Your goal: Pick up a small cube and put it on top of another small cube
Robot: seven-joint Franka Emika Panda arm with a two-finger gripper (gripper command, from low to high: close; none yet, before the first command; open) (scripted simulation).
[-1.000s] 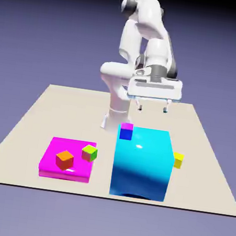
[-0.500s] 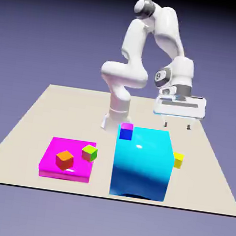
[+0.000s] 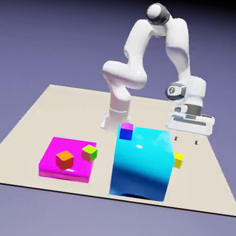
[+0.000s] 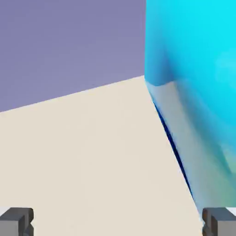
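Observation:
The small yellow cube [image 3: 178, 160] lies on the table against the big cyan block's [image 3: 142, 162] side, on the exterior view's right. The small lime-green cube [image 3: 89, 152] rests on the magenta slab [image 3: 67, 159], near its edge toward the cyan block. My gripper [image 3: 186, 141] hangs open above the table, a little behind and above the yellow cube, fingers pointing down with nothing between them. In the hand view the fingertips [image 4: 16, 220] frame bare table, with the cyan block [image 4: 193, 60] filling the right side. Neither cube shows there.
An orange cube [image 3: 64, 159] sits on the magenta slab beside the lime-green one. A small blue cube with a magenta top [image 3: 126, 131] stands at the cyan block's far corner. The tall cyan block stands close to my hand on the exterior view's left.
The arm has swung toward the exterior view's right and come down, from behind the cyan block to above the table near the yellow cube. The gripper stayed open.

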